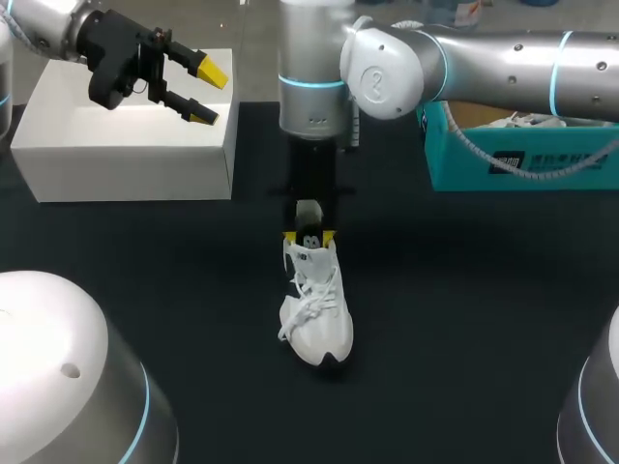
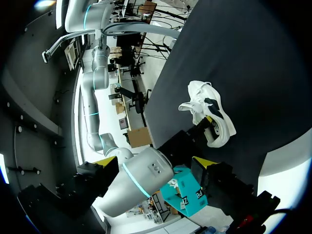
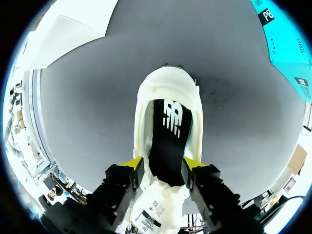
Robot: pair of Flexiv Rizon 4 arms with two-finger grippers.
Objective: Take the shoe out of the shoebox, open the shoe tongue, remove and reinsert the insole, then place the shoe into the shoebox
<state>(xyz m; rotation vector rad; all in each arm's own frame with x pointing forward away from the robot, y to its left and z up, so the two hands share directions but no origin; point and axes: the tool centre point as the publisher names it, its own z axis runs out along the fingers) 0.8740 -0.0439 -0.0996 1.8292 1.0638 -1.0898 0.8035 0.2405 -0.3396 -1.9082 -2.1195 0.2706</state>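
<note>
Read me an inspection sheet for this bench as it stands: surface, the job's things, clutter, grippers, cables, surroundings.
Surface: black table, dark cover.
Job's things: the white shoe lies mid-table, outside the teal shoebox at the far right. The black insole shows inside the shoe. Something white lies in the shoebox, but I cannot tell what.
Clutter: a white box at the far left; otherwise nothing seen.
Grippers: the left gripper is open above the white box, holding nothing. The right gripper is down at the shoe's opening, grip unclear.
Cables: a ribbed grey hose hangs from the right arm across the shoebox.
Surroundings: a lab with desks, chairs and cardboard boxes.
</note>
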